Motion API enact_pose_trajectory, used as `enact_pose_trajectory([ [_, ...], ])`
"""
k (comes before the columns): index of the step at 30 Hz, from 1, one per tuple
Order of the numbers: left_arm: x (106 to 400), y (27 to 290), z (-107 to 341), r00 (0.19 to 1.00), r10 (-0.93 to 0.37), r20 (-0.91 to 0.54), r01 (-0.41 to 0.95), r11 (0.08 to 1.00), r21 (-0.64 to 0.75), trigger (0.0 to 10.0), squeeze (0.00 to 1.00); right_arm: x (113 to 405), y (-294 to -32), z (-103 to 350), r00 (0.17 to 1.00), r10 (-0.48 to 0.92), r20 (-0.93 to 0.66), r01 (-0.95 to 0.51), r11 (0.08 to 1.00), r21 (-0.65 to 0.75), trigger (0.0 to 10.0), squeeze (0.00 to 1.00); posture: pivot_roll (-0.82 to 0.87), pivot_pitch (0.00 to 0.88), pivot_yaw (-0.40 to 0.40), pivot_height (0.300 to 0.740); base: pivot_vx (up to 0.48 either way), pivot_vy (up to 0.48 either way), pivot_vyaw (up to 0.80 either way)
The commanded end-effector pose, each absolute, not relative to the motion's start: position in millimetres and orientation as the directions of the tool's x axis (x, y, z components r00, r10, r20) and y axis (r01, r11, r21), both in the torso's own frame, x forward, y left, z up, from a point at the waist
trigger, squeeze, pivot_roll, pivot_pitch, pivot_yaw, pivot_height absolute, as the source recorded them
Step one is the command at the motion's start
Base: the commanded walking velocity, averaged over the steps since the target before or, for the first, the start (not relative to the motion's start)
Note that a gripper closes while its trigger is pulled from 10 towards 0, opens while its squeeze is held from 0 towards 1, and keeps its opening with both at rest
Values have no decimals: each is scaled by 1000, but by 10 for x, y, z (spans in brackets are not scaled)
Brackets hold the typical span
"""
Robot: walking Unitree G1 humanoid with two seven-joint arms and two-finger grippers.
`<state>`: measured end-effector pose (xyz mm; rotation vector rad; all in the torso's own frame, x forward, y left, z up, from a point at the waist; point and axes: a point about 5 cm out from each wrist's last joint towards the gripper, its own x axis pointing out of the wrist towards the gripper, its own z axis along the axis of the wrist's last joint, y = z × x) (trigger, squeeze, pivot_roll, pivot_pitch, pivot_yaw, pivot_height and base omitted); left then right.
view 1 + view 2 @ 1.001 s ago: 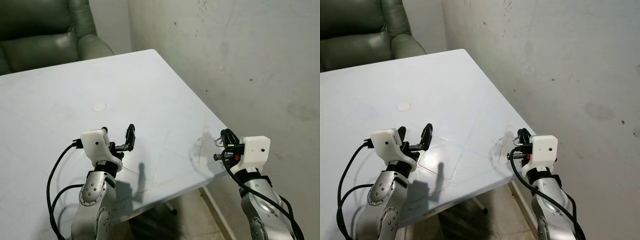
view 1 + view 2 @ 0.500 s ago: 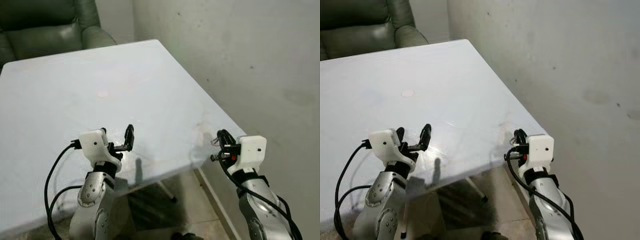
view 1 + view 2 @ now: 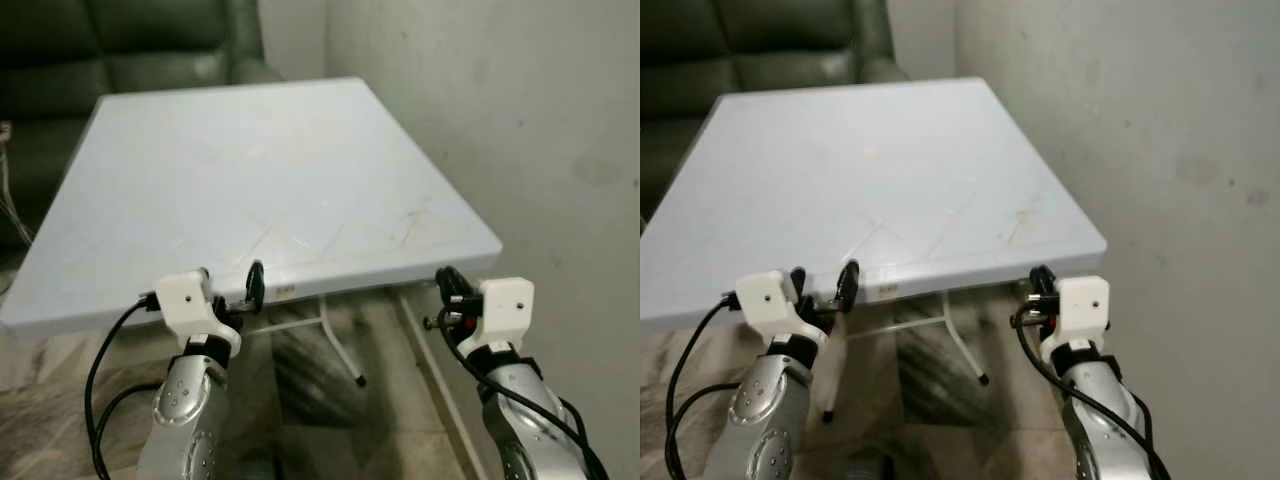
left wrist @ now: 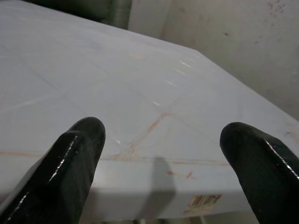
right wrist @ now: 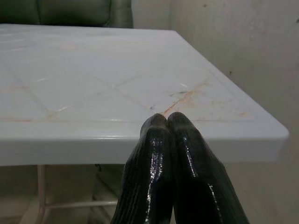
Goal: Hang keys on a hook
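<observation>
**Two grippers held short of a bare-looking white table**

Two arms sit low in my head-camera frames, and the biggest thing before me is the white table (image 3: 260, 170), which runs from the upper middle of the frame down to its near edge just above both grippers. Its top carries faint scratches and a rusty smear toward the right corner. Behind it, across the upper left, I see a dark green sofa (image 3: 120, 40). A stained pale wall (image 3: 500, 100) takes up the right side, and a mottled floor (image 3: 390, 400) shows beneath the table among its white legs (image 3: 340, 350).

My left gripper (image 3: 228, 292) is at the lower left, just in front of the table's near edge; in its wrist view the two black fingers (image 4: 74, 163) stand wide apart with nothing between them, and a small label (image 4: 203, 201) shows on the table's edge below.

My right gripper (image 3: 450, 295) is at the lower right, just below the table's right corner. In its wrist view the fingers (image 5: 154, 172) are pressed together, tip against tip, pointing at the table edge.

As for the keys, I can't make them out clearly. Some small thin bits show beside the right gripper in the head views, but they are too small for me to identify.
</observation>
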<state>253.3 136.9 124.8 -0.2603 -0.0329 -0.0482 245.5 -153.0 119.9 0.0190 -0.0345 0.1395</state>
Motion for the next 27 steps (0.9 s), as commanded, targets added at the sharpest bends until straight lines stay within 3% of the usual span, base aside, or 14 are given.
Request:
enact_pose_trajectory([
  [1, 2554, 1315, 1309, 996, -56, 65, 72, 963, -260, 10000, 0, 2464, -1547, 1276, 988, 139, 63, -140, 990, 4, 10000, 0, -5, 98, -53, 740, 0, 0, 0],
  [11, 2559, 1291, 1314, 995, -67, 75, 84, 963, -255, 10000, 0, 2467, -1563, 1285, 990, 132, 60, -132, 991, 8, 10000, 0, -13, 93, -51, 740, 0, 0, 0],
  [27, 2736, 1335, 1397, 989, -82, 120, 106, 971, -213, 10000, 0, 2625, -1535, 1282, 991, 119, 65, -119, 993, -4, 10000, 0, -14, 35, -23, 740, 0, 0, -660],
])
